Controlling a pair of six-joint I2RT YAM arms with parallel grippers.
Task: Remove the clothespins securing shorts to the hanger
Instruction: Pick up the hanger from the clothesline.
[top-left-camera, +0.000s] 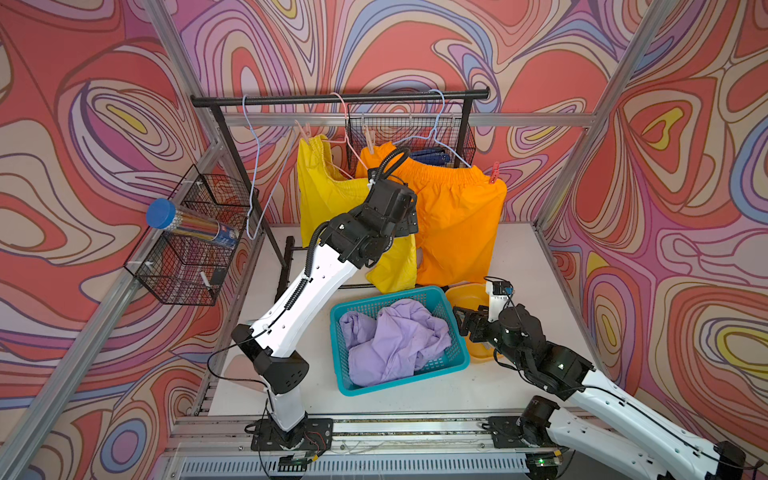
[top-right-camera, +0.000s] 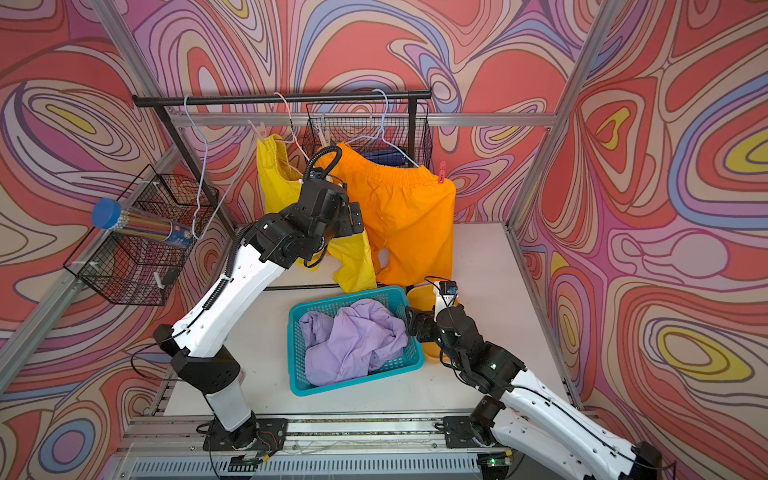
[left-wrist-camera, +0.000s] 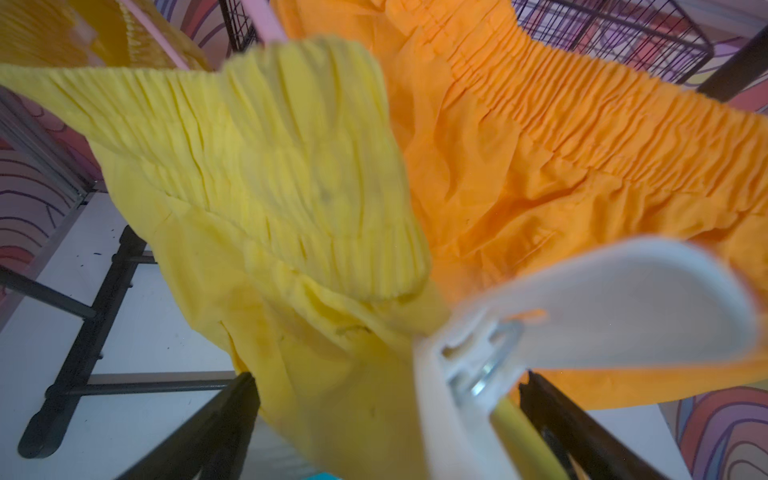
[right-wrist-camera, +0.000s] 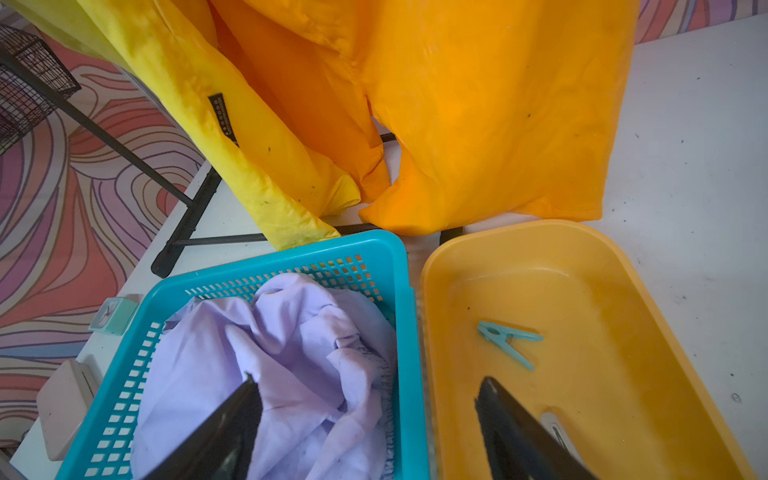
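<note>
The yellow shorts (top-left-camera: 324, 183) and the orange shorts (top-left-camera: 457, 216) hang from wire hangers on the black rack (top-left-camera: 340, 99). Clothespins show on them: pinkish (top-left-camera: 302, 129) on the yellow, beige (top-left-camera: 369, 139) and red (top-left-camera: 493, 173) on the orange. My left gripper (left-wrist-camera: 388, 378) is open at the yellow waistband (left-wrist-camera: 291, 174). A blurred white clothespin (left-wrist-camera: 582, 324) sits between its jaws, close to one finger. The lilac shorts (right-wrist-camera: 291, 353) lie in the teal basket (right-wrist-camera: 411, 374). My right gripper (right-wrist-camera: 368, 380) is open, well above the basket's rim. A pale blue clothespin (right-wrist-camera: 509, 341) lies in the yellow tub (right-wrist-camera: 623, 270).
An empty pale blue hanger (top-left-camera: 253, 166) hangs at the rack's left end. A wire basket (top-left-camera: 187, 266) holding a blue-capped tube (top-left-camera: 191, 224) is fixed to the left frame, and another wire basket (top-left-camera: 411, 137) hangs behind the rack. A small mint clock (right-wrist-camera: 112, 316) stands beside the teal basket.
</note>
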